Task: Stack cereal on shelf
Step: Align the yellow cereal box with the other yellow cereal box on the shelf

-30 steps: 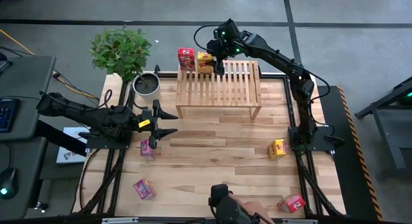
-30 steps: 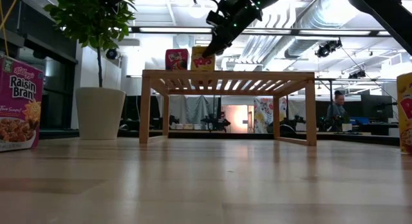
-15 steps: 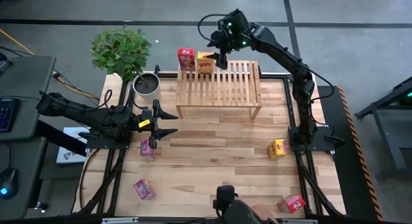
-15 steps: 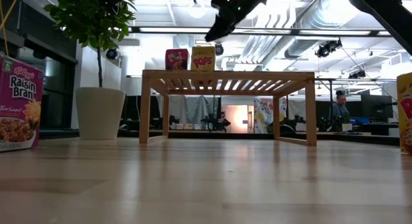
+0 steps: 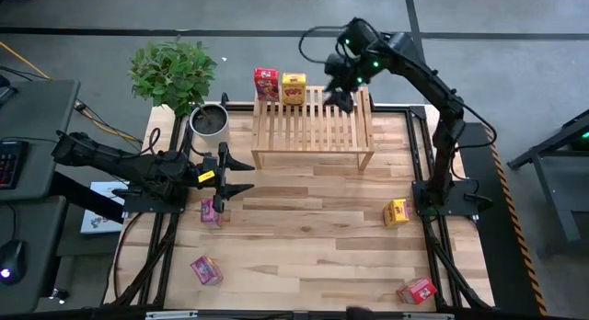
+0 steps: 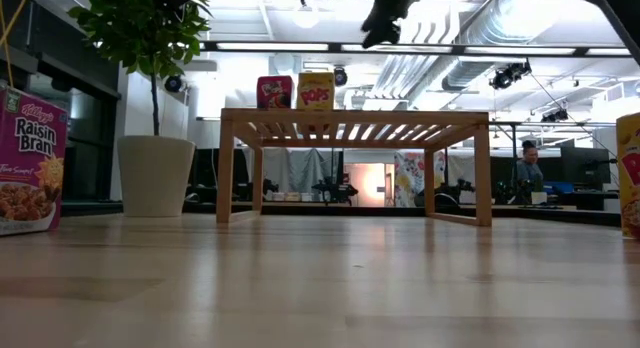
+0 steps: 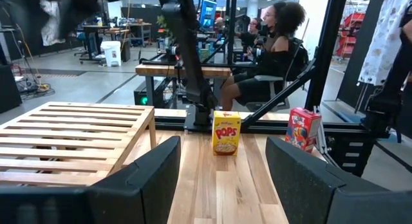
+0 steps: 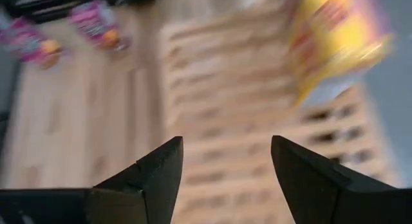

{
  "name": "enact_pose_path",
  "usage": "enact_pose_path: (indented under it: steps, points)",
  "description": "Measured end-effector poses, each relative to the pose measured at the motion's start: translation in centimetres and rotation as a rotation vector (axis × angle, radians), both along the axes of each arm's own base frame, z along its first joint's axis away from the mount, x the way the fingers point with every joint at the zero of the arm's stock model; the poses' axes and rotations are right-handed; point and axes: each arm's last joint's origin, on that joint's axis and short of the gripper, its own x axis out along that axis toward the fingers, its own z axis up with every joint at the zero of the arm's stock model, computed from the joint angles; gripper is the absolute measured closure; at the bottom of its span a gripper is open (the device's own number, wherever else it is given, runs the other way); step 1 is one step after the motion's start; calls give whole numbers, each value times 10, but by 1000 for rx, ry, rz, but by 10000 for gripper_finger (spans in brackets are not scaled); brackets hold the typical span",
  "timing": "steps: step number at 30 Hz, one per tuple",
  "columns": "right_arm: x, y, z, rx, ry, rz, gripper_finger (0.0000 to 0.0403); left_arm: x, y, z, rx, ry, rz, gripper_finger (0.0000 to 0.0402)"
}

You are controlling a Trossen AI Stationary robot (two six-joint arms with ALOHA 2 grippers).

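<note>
On the shelf point(image 5: 313, 120), a red cereal box point(image 5: 266, 84) and a yellow cereal box point(image 5: 294, 87) stand side by side at its eleven o'clock corner. The right gripper point(image 5: 341, 97) hovers above the shelf's one o'clock side, released and empty. The left gripper point(image 5: 241, 175) waits open at nine o'clock, just above a pink box point(image 5: 211, 212).

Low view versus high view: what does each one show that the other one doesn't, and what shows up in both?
Only the low view shows the Raisin Bran printing on the box at left, plus a person in the room behind.

Only the high view shows both pink boxes, the left tool and the red box on the table.

Both show the shelf, two boxes standing on it, and the potted plant.
</note>
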Motion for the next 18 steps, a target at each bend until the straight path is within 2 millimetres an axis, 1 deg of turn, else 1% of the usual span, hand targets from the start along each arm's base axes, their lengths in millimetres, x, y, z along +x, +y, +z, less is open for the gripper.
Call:
enact_pose_path:
  steps: [3, 7, 10, 13, 18]
  points:
    - [-1, 19, -7, 91, 76, 17, 174, 0, 0, 0, 1, -1, 0, 183]
    - [-1, 49, -19, 140, 153, 50, 174, 0, 0, 1, -1, -12, 0, 183]
    - [-13, 75, -30, 136, 223, 54, 174, 0, 0, 1, -1, -12, 0, 183]
    - [-34, 98, -41, 114, 215, 19, 174, 0, 0, 1, 4, -14, 0, 183]
    - [-94, 135, -63, 80, 83, -103, 174, 0, 0, 2, 15, -15, 0, 183]
